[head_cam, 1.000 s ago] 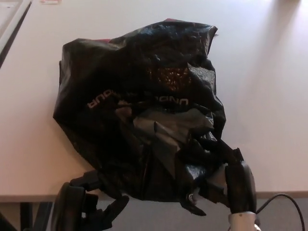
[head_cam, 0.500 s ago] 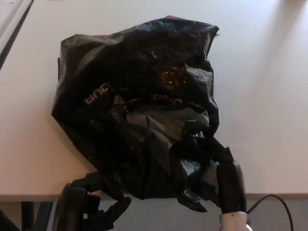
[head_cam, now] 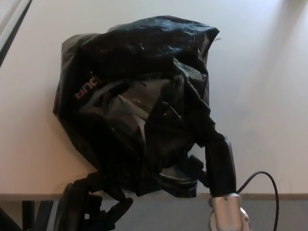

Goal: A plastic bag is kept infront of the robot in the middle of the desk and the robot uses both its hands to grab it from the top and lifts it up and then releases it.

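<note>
Pale desk [head_cam: 269,96] under bright light. Left hand [head_cam: 96,202] low at near edge, fingers closed into underside of black plastic bag [head_cam: 139,101], much as before. Bag mid-desk, bunched taller and narrower than half a second back, pink lettering mostly folded under. Right hand [head_cam: 219,161] now higher, fingers clamped on bag's gathered right fold

I am working from a single head view, so no second view is sharing any of this scene. It is looking steeply down and forward over the near edge of the desk [head_cam: 269,86], toward 12 o'clock. It is sitting close: the plastic bag [head_cam: 139,101] is filling the centre of the picture.
</note>
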`<state>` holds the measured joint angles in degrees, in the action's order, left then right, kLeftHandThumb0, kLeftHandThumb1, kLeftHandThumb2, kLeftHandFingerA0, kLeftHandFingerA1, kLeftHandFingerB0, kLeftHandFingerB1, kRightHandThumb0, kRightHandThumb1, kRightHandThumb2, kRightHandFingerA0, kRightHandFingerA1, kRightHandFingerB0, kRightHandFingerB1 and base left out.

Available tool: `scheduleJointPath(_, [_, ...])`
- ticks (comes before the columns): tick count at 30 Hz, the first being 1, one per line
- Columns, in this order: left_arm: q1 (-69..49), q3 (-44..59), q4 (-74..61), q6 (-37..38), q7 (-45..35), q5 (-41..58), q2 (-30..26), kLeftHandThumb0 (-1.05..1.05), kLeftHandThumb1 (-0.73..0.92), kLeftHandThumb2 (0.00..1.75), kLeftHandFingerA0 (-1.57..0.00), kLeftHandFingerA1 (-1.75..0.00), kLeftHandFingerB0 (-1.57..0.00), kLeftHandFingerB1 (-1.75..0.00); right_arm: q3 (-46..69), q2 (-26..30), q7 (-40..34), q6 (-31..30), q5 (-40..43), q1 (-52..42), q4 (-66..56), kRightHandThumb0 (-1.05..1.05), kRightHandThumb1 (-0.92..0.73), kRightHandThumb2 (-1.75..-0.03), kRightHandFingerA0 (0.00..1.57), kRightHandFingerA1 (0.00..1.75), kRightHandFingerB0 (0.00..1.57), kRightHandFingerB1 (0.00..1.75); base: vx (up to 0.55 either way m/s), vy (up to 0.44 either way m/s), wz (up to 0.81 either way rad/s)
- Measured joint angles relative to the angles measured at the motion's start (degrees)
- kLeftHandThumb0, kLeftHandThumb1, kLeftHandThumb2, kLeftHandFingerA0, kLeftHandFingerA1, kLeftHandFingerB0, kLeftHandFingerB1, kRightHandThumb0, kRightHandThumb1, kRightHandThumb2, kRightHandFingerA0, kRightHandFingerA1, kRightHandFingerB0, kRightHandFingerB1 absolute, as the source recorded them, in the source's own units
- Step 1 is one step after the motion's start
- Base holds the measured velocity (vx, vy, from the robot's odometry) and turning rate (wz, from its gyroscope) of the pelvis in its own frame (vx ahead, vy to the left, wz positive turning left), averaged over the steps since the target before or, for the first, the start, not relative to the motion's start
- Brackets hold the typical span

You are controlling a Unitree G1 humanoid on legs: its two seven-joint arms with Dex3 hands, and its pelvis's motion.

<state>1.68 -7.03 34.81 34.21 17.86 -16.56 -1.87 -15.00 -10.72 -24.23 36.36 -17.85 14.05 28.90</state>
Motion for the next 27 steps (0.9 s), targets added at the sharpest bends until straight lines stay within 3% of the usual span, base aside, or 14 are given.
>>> scheduleJointPath(1, [0.0,0.02,-0.01,0.0,-0.08,0.01,0.13,-0.77,0.61,0.59,-1.31,-1.62,-1.16,-1.55,-0.25,-0.17,0.62,-0.53,0.17,-0.31,-2.8,-0.43,-0.92,-0.71,0.89,1.69,0.58,1.42,0.0,0.0,0.0])
scheduleJointPath(2, [0.01,0.05,-0.01,0.0,-0.13,0.04,0.26,-0.77,0.61,0.59,-1.31,-1.62,-1.16,-1.54,-0.46,-0.23,1.17,-1.1,0.21,-0.58,-5.22,-0.43,-0.89,-0.73,0.91,1.68,0.68,1.39,0.0,0.0,0.0])
scheduleJointPath(4, [0.01,0.13,-0.02,0.0,-0.19,0.08,0.53,-0.78,0.63,0.6,-1.3,-1.62,-1.15,-1.54,-0.64,-0.23,2.06,-2.27,0.23,-1.07,-9.4,-0.4,-0.92,-0.71,0.87,1.74,0.61,1.46,0.0,0.0,0.0])
scheduleJointPath(5, [0.01,0.2,-0.04,0.0,-0.2,0.1,0.63,-0.67,0.45,1.04,-1.56,-1.51,-1.5,-1.47,-0.68,-0.23,2.56,-2.89,0.36,-1.23,-11.49,-0.4,-0.92,-0.7,0.86,1.74,0.5,1.57,0.0,0.0,0.0])
scheduleJointPath(8, [0.01,0.5,-0.34,-0.04,-0.29,0.13,0.94,-0.67,0.45,1.04,-1.56,-1.51,-1.5,-1.47,-0.62,-0.22,4.42,-5.45,0.88,-1.83,-17.93,-0.41,-0.92,-0.68,0.84,1.72,0.52,1.54,0.0,0.0,0.0])
scheduleJointPath(9, [0.0,0.6,-0.58,-0.16,-0.31,0.12,1.08,-0.78,0.64,0.6,-1.28,-1.64,-1.11,-1.55,-0.59,-0.23,5.06,-6.4,1.14,-2.11,-19.85,-0.4,-0.92,-0.67,0.83,1.72,0.51,1.52,0.0,0.0,0.0])
scheduleJointPath(16, [-0.16,1.31,-2.3,-0.29,-0.84,0.34,1.82,-0.79,0.68,0.6,-1.23,-1.65,-1.05,-1.54,-0.13,-0.23,9.79,-12.41,4.45,-2.58,-28.94,-0.4,-0.92,-0.68,0.8,1.75,0.46,1.52,0.0,0.0,0.0])
scheduleJointPath(17, [-0.17,1.38,-2.5,-0.29,-1.0,0.42,1.83,-0.67,0.52,1.07,-1.51,-1.49,-1.42,-1.42,0.05,-0.23,10.41,-13.13,4.94,-2.28,-29.92,-0.43,-0.92,-0.68,0.81,1.75,0.47,1.55,0.0,0.0,0.0])
scheduleJointPath(19, [-0.26,1.54,-3.07,-0.29,-1.31,0.51,1.84,-0.67,0.53,1.07,-1.5,-1.48,-1.4,-1.41,0.74,-0.23,11.81,-14.57,6.48,-0.73,-31.55,-0.42,-0.92,-0.67,0.81,1.75,0.48,1.53,0.0,0.0,0.0])
scheduleJointPath(20, [-0.31,1.58,-3.33,-0.29,-1.37,0.51,1.84,-0.77,0.69,0.6,-1.22,-1.66,-1.02,-1.54,0.97,-0.24,12.21,-14.98,6.92,-0.09,-31.99,-0.43,-0.92,-0.67,0.81,1.75,0.49,1.53,0.0,0.0,0.0])
scheduleJointPath(26, [-0.26,2.16,-5.54,-0.25,-2.06,0.47,1.9,-0.75,0.72,0.6,-1.12,-1.66,-0.94,-1.54,4.15,-0.03,15.23,-19.4,10.42,4.78,-35.82,-0.43,-0.92,-0.67,0.85,1.75,0.53,1.57,-0.01,-0.004,0.11])
scheduleJointPath(27, [-0.11,2.45,-6.02,-0.23,-2.14,0.47,1.9,-0.59,0.66,1.14,-1.34,-1.38,-1.19,-1.3,4.81,0.18,15.66,-20.06,10.86,5.59,-36.44,-0.44,-0.92,-0.67,0.86,1.75,0.54,1.6,-0.02,-0.01,0.19])
